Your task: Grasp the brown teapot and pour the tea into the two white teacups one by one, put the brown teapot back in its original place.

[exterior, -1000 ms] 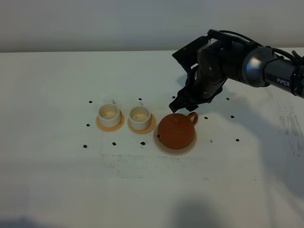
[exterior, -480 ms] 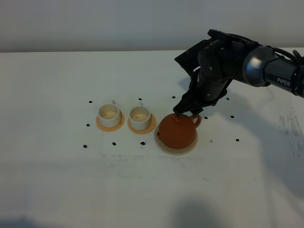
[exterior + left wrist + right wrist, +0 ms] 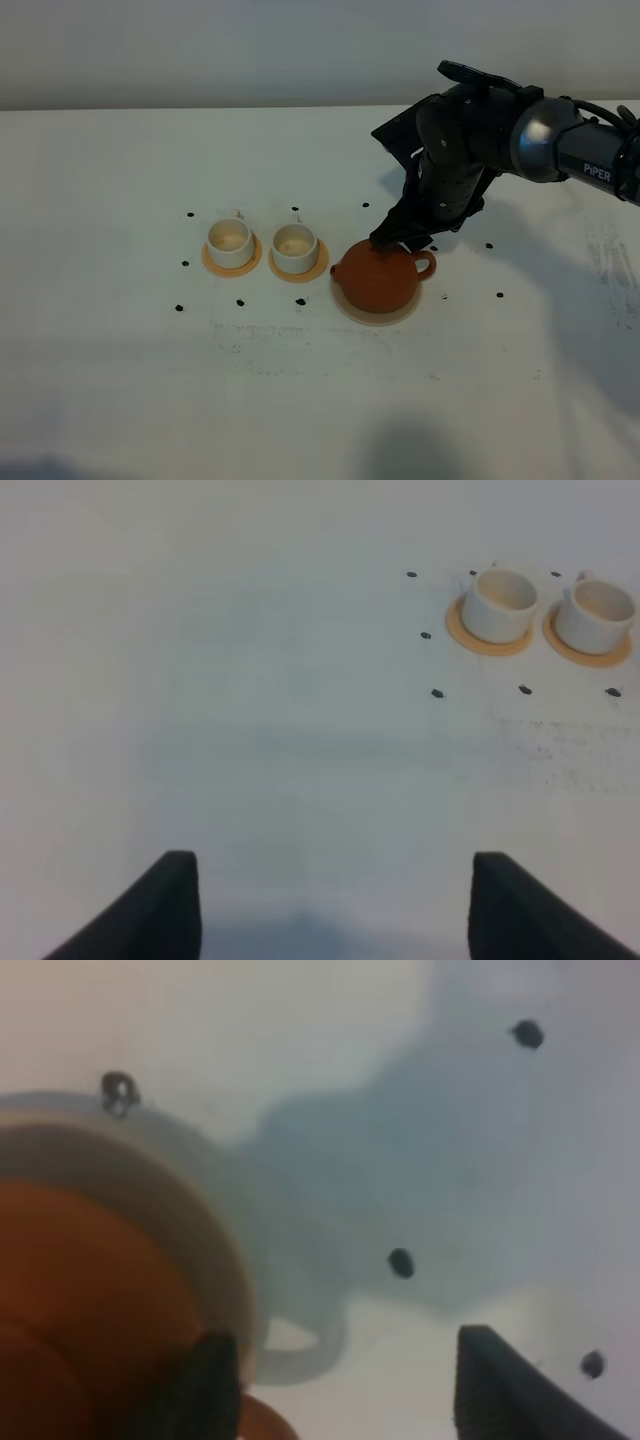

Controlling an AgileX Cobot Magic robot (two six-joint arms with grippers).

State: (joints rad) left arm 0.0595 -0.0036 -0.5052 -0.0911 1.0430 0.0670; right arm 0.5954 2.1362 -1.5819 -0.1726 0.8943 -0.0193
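White table (image 3: 120, 400), pale grey wall (image 3: 200, 50)

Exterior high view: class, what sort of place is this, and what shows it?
Probably a robotics lab test bench, not a tearoom: a white table dotted with small black marks, and a black robot arm above a brown teapot.

Lab test bench: bare white table (image 3: 120, 390) with black marker dots (image 3: 185, 264)
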